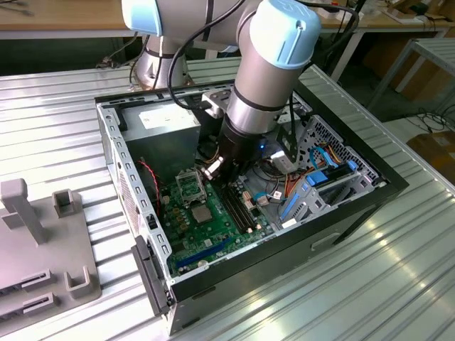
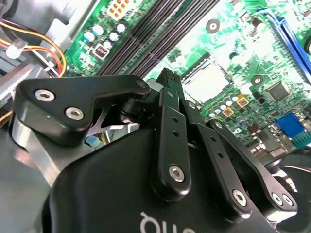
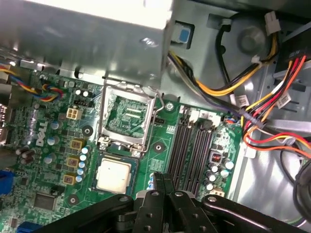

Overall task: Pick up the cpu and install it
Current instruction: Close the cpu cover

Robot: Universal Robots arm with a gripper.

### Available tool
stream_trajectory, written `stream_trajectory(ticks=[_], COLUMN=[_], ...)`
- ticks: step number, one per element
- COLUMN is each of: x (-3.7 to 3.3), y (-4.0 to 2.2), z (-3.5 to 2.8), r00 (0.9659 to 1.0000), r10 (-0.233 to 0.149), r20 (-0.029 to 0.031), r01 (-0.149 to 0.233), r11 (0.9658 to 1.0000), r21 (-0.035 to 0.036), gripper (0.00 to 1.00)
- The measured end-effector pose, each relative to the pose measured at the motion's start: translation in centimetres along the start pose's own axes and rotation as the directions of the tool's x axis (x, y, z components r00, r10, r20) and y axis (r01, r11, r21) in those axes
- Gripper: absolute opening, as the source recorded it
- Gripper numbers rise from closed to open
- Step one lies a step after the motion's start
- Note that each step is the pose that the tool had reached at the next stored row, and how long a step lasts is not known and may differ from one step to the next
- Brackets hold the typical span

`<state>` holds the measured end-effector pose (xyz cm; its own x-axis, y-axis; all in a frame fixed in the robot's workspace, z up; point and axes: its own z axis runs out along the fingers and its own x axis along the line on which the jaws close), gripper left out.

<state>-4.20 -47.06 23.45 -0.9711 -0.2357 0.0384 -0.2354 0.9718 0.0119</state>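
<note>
The cpu (image 3: pixel 114 175) is a pale silver square lying flat in the socket of the green motherboard (image 3: pixel 160 145). It is also seen at cpu (image 2: pixel 209 80) and cpu (image 1: pixel 202 214). The socket's metal frame lid (image 3: pixel 125 115) stands swung open just beyond the chip. My gripper (image 3: pixel 163 182) hangs a little above the board, between the cpu and the black memory slots (image 3: pixel 192 150). Its black fingers (image 2: pixel 167 92) are shut together with nothing between them. In the exterior view the gripper (image 1: pixel 229 176) sits low inside the open computer case (image 1: pixel 114 153).
A silver power supply (image 1: pixel 160 124) fills the case's back corner. Bundles of coloured cables (image 3: pixel 262 111) and blue connectors (image 1: pixel 320 177) lie on the exterior view's right of the board. A grey fixture (image 1: pixel 43 241) stands on the ribbed metal table (image 1: pixel 370 284) at the exterior view's left.
</note>
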Motion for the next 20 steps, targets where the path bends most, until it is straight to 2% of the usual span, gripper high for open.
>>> stream_trajectory(ticks=[3,4,8,11,13,15,16,18,20], x=[-0.49,-0.53,-0.54,-0.54,-0.54,-0.54,-0.55,-0.59,-0.6], y=[0.27,0.26,0.27,0.27,0.27,0.27,0.26,0.25,0.25], z=[-0.01,-0.01,-0.01,0.01,0.04,0.05,0.05,0.06,0.06], r00=[0.9999,0.9994,0.9928,0.9829,0.969,0.9593,0.9527,0.9431,0.9427], r10=[-0.013,-0.033,-0.12,-0.184,-0.247,-0.282,-0.304,-0.332,-0.334], r20=[0.0,-0.0004,-0.0017,-0.0029,-0.0041,-0.0049,-0.0054,-0.0061,-0.0061], r01=[0.013,0.033,0.12,0.184,0.247,0.282,0.304,0.333,0.334], r11=[0.9999,0.9994,0.9928,0.9828,0.9689,0.9593,0.9526,0.943,0.9426], r21=[0.0005,0.0013,0.0045,0.007,0.0092,0.0104,0.0111,0.012,0.0121], gripper=[0.12,0.12,0.12,0.12,0.12,0.12,0.12,0.12,0.12])
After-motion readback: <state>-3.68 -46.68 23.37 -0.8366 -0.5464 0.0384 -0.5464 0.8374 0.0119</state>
